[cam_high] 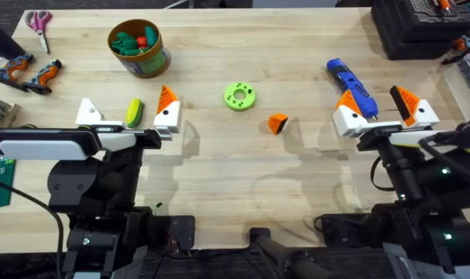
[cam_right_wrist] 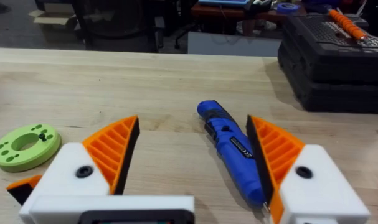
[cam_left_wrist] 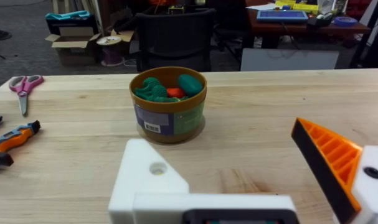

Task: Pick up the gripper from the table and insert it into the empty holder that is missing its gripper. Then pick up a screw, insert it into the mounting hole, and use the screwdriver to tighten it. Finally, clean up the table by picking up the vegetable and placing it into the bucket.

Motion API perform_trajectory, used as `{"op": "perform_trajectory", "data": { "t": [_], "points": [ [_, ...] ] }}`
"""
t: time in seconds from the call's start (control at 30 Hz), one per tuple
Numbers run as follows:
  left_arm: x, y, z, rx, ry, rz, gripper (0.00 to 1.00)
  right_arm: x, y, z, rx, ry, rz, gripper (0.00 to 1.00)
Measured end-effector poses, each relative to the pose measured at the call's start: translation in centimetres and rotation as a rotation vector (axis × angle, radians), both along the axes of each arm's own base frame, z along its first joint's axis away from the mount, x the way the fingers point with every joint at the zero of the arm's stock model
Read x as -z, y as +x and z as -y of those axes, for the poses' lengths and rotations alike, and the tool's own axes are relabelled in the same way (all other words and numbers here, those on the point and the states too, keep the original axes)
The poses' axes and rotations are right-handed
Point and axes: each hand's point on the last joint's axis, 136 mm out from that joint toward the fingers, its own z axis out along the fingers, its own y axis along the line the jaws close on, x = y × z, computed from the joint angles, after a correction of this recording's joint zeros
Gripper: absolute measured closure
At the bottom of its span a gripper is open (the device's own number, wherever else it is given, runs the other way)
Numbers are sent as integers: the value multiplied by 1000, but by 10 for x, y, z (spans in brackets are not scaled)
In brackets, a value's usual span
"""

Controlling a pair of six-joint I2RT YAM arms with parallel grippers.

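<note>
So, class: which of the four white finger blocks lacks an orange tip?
The holder, the left arm's outer finger block beside the vegetable; the other three carry orange wedges.

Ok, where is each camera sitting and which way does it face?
Overhead: above the arm bases, looking down and forward over the table; both arms show at the bottom.
Left wrist: on the left arm, low, facing the bucket; the left end effector shows its bare holder.
Right wrist: on the right arm, facing the screwdriver; the right end effector straddles it.
Shared: overhead and left wrist both show the scissors.
</note>
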Motion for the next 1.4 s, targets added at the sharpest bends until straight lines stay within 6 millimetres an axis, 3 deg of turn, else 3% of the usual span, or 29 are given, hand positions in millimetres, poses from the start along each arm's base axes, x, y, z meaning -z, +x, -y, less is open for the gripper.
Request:
{"op": "perform_trajectory", "data": {
  "t": [0.47, 0.63, 0.77, 1.0, 1.27, 1.4],
  "points": [
    [2, 0, 0, 0, 0, -7, 15, 1, 0, 0, 0, 0, -4, 8],
    [18, -6, 0, 0, 1, -134, 15, 5, -7, -1, -4, 1, -89, 8],
    [7, -16, -1, -7, 4, -254, 15, 12, -16, -1, -8, 2, -206, 8],
    [-20, -20, -5, -28, 13, -535, 15, -21, -18, -3, -15, 4, -336, 7],
    [-24, -11, -6, -27, 29, -891, 15, -54, -10, -3, -15, 5, -534, 7],
    [-27, 3, -10, -50, 44, -962, 15, -66, -3, -3, -17, 6, -576, 8]
  ]
}}
